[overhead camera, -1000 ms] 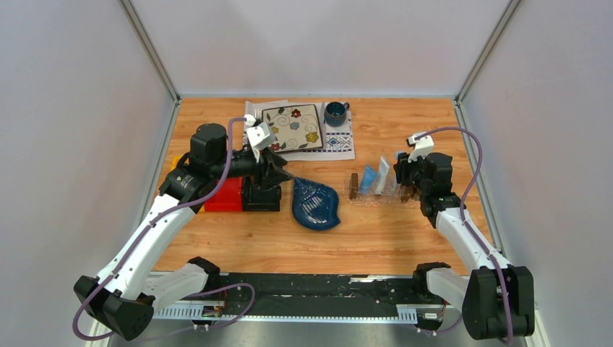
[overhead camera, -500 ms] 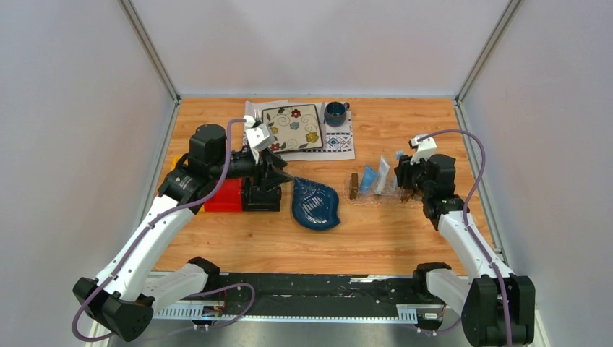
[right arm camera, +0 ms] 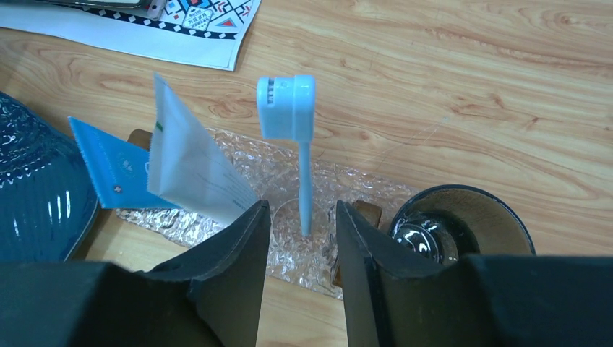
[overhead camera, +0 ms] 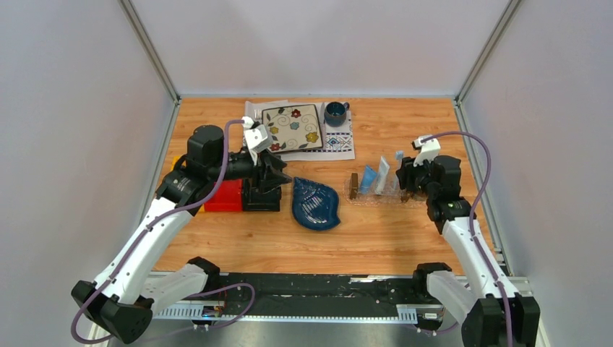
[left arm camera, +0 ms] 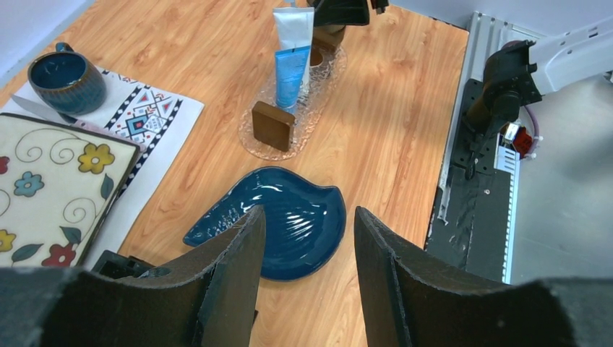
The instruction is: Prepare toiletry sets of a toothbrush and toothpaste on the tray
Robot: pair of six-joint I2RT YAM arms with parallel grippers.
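Note:
The clear tray [overhead camera: 385, 196] with brown end blocks [left arm camera: 273, 125] lies at the right of the table. In it lean a light blue toothpaste tube [overhead camera: 369, 178] and a white one [overhead camera: 382, 174]. The pale blue toothbrush [right arm camera: 304, 173] stands upright in the tray, head up, and also shows in the top view [overhead camera: 398, 155]. My right gripper [right arm camera: 302, 207] is open just near of the toothbrush stem, not touching it. It sits at the tray's right end [overhead camera: 406, 178]. My left gripper [left arm camera: 307, 213] is open and empty, over the black bin [overhead camera: 260, 198].
A dark blue leaf-shaped dish [overhead camera: 315, 204] lies between the bins and the tray. A red bin [overhead camera: 225, 195] sits left of the black one. A floral plate [overhead camera: 293, 127] and a blue mug [overhead camera: 335, 113] rest on a placemat at the back. A dark glossy round cup [right arm camera: 455, 224] sits by the tray's right end.
My right arm has moved only slightly and is still at the tray, leaving the toothbrush standing free in it. The left arm has barely moved.

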